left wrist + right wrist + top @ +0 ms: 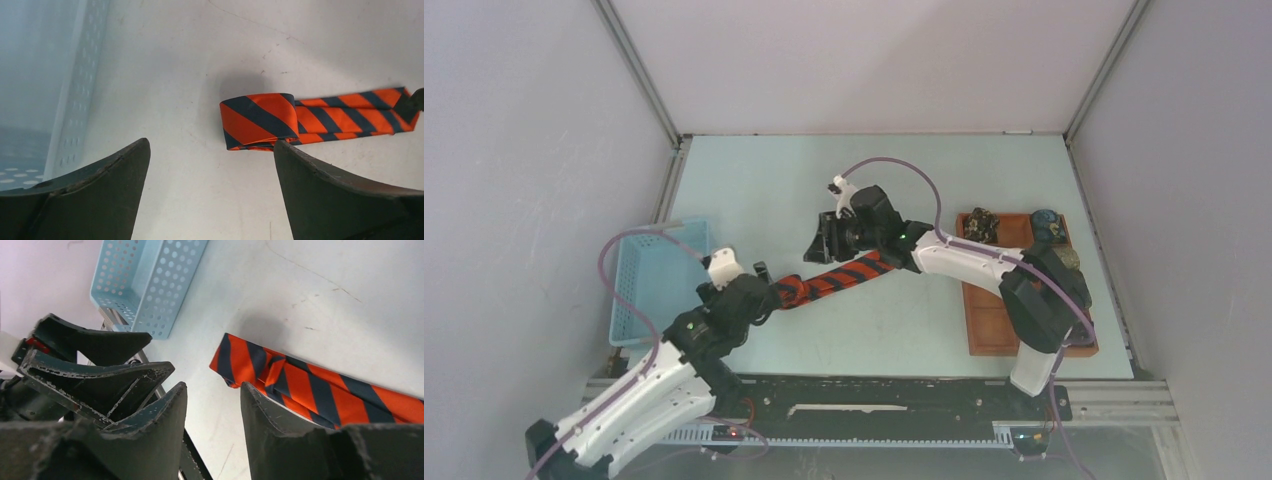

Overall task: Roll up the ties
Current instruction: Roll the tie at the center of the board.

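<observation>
The long tie (839, 277), orange with dark diagonal stripes, lies flat on the table between my two grippers. Its left end is folded over itself, as the left wrist view (260, 120) and the right wrist view (300, 385) show. My left gripper (767, 288) is open and empty just left of that folded end, with its jaws wide apart (211, 145). My right gripper (822, 245) hovers over the tie's middle, open with a narrower gap and empty (212, 387). Small dark rolled ties (980, 225) (1046, 224) sit in the tray's far compartments.
A light blue perforated basket (639, 290) stands at the table's left edge, close to my left arm, and also shows in the right wrist view (150, 280). A brown compartmented tray (989, 320) lies at the right under my right arm. Grey walls enclose the table.
</observation>
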`<state>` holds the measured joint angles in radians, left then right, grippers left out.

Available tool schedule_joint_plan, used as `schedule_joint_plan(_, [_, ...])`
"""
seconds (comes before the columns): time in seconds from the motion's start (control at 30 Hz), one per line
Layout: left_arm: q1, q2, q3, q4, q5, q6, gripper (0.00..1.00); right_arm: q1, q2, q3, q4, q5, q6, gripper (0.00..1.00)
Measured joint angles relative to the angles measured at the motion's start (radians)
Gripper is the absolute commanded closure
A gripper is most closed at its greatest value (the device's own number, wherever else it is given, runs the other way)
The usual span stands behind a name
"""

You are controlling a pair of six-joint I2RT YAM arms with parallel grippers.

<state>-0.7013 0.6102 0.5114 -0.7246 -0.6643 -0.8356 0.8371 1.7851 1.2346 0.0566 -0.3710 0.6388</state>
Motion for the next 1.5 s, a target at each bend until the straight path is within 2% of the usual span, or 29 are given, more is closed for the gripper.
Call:
schedule_joint_plan(0.13, [0.11, -0.141, -0.094, 0.033, 0.079, -0.031, 0.0, 0.031, 0.061, 0.072, -0.02, -0.009, 0.0, 0.55])
schedule_joint_plan(0.33, [0.217, -0.174, -0.151, 0.063, 0.188, -0.04, 0.0, 0.066, 0.173, 0.183, -0.076, -0.032, -0.002, 0.63])
schedule_joint_plan(0.5, [0.255, -0.146, -0.156, 0.098, 0.262, -0.039, 0.01, 0.085, 0.262, 0.254, -0.112, -0.063, -0.002, 0.64])
schedule_joint_plan(0.67, [0.278, -0.126, -0.16, 0.13, 0.308, -0.039, 0.01, 0.093, 0.304, 0.263, -0.143, -0.08, -0.001, 0.7])
schedule_joint_plan(0.93, [0.315, -0.102, -0.205, 0.185, 0.376, -0.037, 0.01, 0.09, 0.314, 0.263, -0.16, -0.086, -0.001, 0.77])
schedule_joint_plan(1.5, [0.393, 0.021, -0.239, 0.371, 0.547, -0.028, 0.01, 0.056, 0.334, 0.219, -0.151, -0.092, -0.003, 0.81])
